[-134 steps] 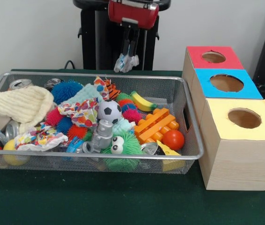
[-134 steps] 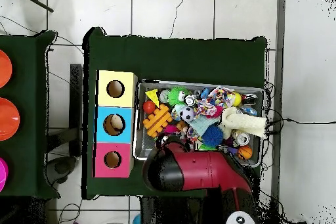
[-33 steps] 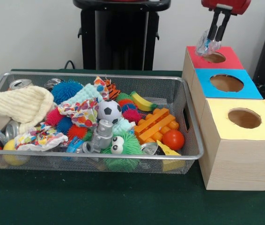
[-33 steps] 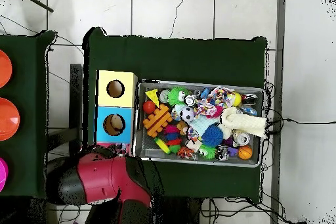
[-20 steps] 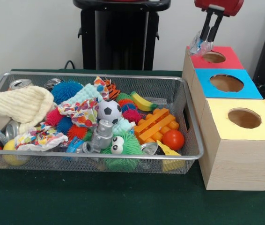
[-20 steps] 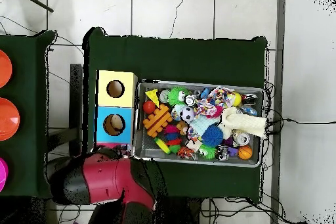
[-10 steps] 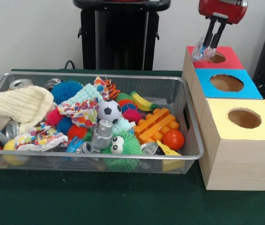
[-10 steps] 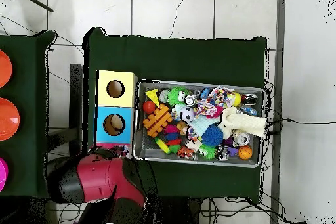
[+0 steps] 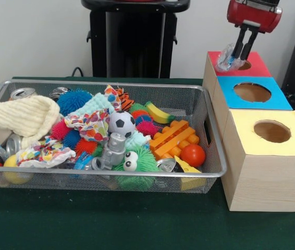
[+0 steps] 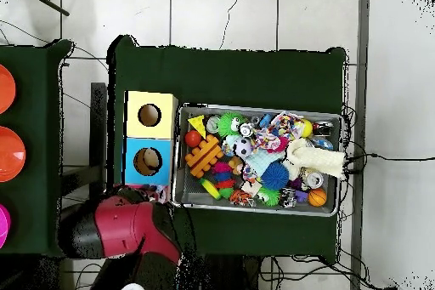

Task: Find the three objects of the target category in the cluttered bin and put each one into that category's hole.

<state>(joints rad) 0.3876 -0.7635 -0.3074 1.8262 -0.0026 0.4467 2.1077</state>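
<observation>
The gripper (image 9: 240, 56) hangs over the red-topped box (image 9: 252, 66) with its two black fingers (image 9: 237, 48) closed on a crumpled clear plastic bottle (image 9: 225, 60), which sticks out to the picture's left of the fingertips and sits at the near-left rim of the round hole (image 9: 244, 65) in that box, partly over the red top. Above the fingers is the red wrist housing of the arm (image 9: 254, 13); in the overhead view the arm (image 10: 115, 229) covers most of the red-topped box and hides the gripper. Next to the red-topped box stands the blue-topped box (image 9: 252, 92), and next to that the yellow-topped box (image 9: 270, 133), each with a round hole in its top, the three touching in a row on the green desk (image 9: 137, 224). Just beside the boxes lies the wire-mesh bin (image 9: 106, 179), heaped with things: an orange brick (image 9: 173, 138), a red ball (image 9: 193, 155), a small soccer ball (image 9: 121, 123), a green fuzzy toy with eyes (image 9: 134, 164), a banana (image 9: 158, 113), a cream knitted cloth (image 9: 22, 117), spiky balls and metal cans (image 9: 22, 93).
</observation>
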